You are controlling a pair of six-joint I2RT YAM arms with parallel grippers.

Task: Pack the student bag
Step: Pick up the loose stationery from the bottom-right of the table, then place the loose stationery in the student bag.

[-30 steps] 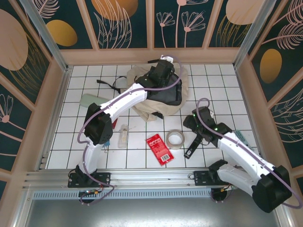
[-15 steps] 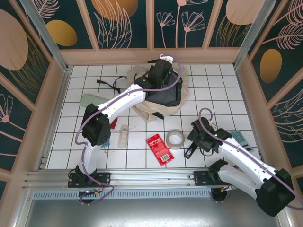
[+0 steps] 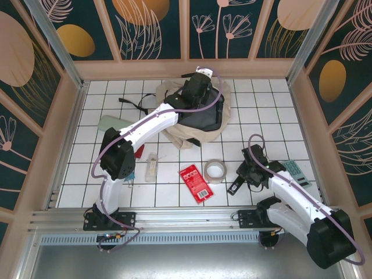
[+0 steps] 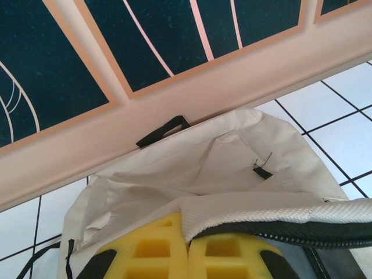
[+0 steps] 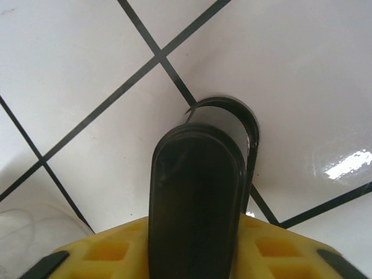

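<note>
The right gripper [image 3: 244,176] has come down and toward the near edge since a second ago, when it hung higher over the desk [image 3: 81,174]. It now sits low on the black stapler [image 5: 195,192]. Its jaws, wider apart before, have drawn in, and the yellow pads [image 5: 104,256] press against both sides of the stapler's body. The stapler lies on the white tiles in nearly the same spot as earlier, just right of the roll of clear tape [image 3: 214,171]. The red packet [image 3: 195,182] lies to the left of the tape, unmoved.

The left gripper [image 4: 187,247] has shifted only slightly toward the back wall. Its jaws are together, clamped on the woven rim of the student bag [image 3: 174,131]. The bag lies slumped at the far middle of the desk, close to the back wall, with its mouth open and the cream lining showing. From the left wrist, the cream inner panel and a black handle loop [image 4: 163,131] show beyond the pads.
</note>
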